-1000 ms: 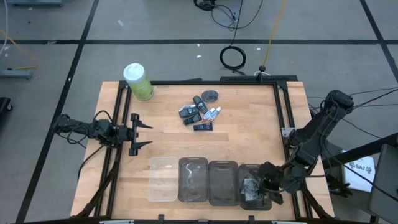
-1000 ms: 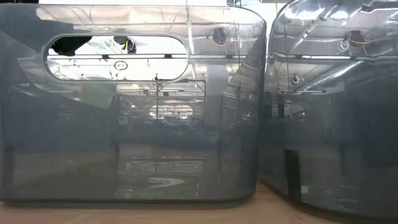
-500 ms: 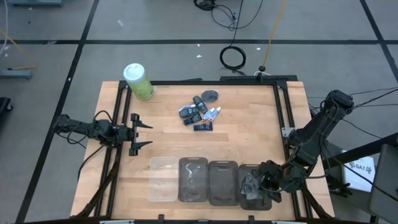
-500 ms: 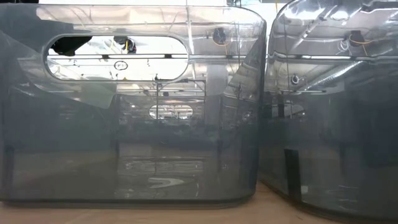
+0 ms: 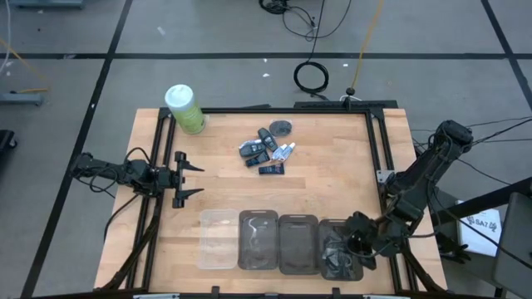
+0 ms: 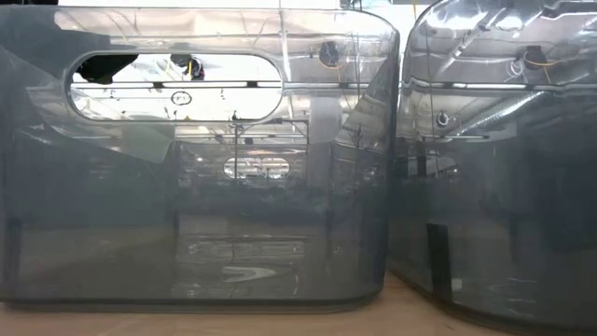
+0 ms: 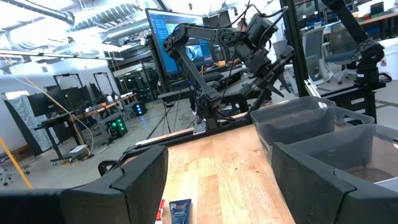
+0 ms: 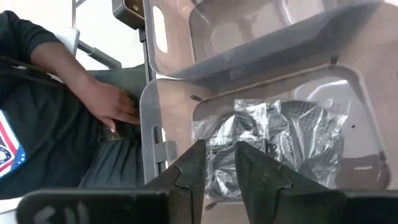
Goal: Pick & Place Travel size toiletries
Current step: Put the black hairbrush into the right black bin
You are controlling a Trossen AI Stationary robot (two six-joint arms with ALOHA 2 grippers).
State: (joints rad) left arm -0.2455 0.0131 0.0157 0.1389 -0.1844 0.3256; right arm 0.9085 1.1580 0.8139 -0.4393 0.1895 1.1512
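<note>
The travel size toiletries [image 5: 268, 151] lie in a small pile at the middle of the table, white ones and dark navy ones mixed with black fobs. The left wrist view shows one navy sachet [image 7: 180, 210] flat on the wood. My left gripper [image 5: 193, 179] [image 7: 219, 158] waits open near the table's left edge, pointing toward the pile. My right gripper [image 5: 342, 247] [image 8: 221, 165] hovers over the rightmost grey bin [image 5: 326, 231], its fingers only a narrow gap apart with nothing between them. Crinkled silvery packets [image 8: 273, 140] lie on that bin's floor.
A row of bins stands along the near edge: a clear one [image 5: 218, 239] and grey ones [image 5: 258, 241] [image 5: 298, 243]; their walls [image 6: 196, 187] fill the low view. A green canister [image 5: 184, 108] stands at the far left corner. A person's hand [image 8: 115, 102] shows beyond the bins.
My right gripper has edged a little toward the table's left over the rightmost bin. Its fingers have opened slightly and let a crinkled packet down onto the bin's floor.
</note>
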